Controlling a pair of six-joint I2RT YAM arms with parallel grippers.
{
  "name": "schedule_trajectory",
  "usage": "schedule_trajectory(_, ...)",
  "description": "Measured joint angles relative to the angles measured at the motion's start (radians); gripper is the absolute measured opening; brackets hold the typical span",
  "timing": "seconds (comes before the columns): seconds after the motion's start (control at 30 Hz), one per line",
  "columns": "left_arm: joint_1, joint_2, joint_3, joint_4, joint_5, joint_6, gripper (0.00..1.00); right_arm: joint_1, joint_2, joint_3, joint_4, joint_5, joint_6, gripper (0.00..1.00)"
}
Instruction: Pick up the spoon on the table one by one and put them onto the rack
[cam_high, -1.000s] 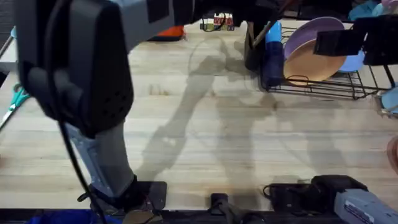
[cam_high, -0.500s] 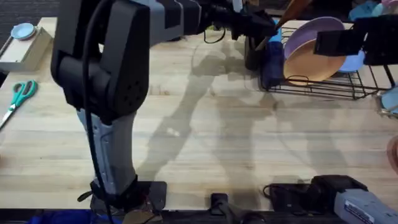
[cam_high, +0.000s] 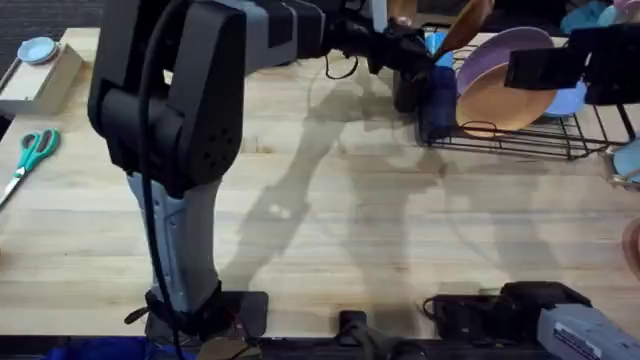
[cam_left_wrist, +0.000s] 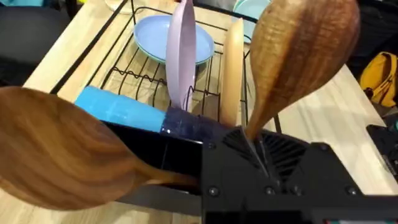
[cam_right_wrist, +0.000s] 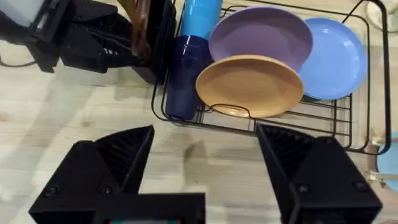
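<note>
Holding one spoon (cam_left_wrist: 298, 56) in my clamped left hand (cam_left_wrist: 258, 155) above the rack (cam_high: 520, 140), another already in, right hand (cam_right_wrist: 205, 162) open.

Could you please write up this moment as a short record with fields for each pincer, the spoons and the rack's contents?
left pincer: shut on the spoon's handle, by the rack's utensil cup
held spoon: bowl up, tilted
second spoon: beside the pincer, at the cup
right pincer: open, holding nothing, facing the rack
rack: purple plate, tan plate, blue plate, blue cups
table: scissors at left edge
</note>
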Motion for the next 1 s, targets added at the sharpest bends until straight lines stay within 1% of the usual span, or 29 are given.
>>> schedule_trajectory(0.03,0.0,0.0,0.0,0.0,0.0,0.001,0.043,0.0,0.0,0.0,0.0,0.0,0.0,0.992)
schedule_trajectory(0.07,0.0,0.0,0.0,-0.003,-0.003,0.008,0.233,0.0,0.0,0.0,0.0,0.0,0.0,0.992)
schedule_trajectory(0.1,0.0,0.0,0.0,-0.006,-0.003,0.008,0.687,0.0,0.0,0.0,0.0,0.0,0.0,0.992)
schedule_trajectory(0.13,0.0,0.0,0.0,-0.006,-0.002,0.008,0.856,0.0,0.0,0.0,0.0,0.0,0.0,0.992)
schedule_trajectory(0.17,0.0,0.0,0.0,-0.007,0.0,0.005,0.944,0.0,0.0,0.0,0.0,0.0,0.0,0.992)
schedule_trajectory(0.2,0.0,0.0,0.0,-0.008,0.004,0.006,0.972,0.0,0.0,0.0,0.0,0.0,0.0,0.992)
schedule_trajectory(0.23,0.0,0.0,0.0,-0.008,0.005,0.006,0.979,0.0,0.0,0.0,0.0,0.0,0.0,0.992)
schedule_trajectory(0.73,0.0,0.0,0.0,-0.008,0.01,0.006,0.993,0.0,0.0,0.0,0.0,0.0,0.0,0.992)
schedule_trajectory(0.9,0.0,0.0,0.0,-0.008,0.031,0.005,0.992,0.0,0.0,0.0,0.0,0.0,0.0,0.992)
schedule_trajectory(1.0,0.0,-0.008,0.0,-0.01,0.031,0.005,0.994,0.0,0.0,0.0,0.0,0.0,0.0,0.992)
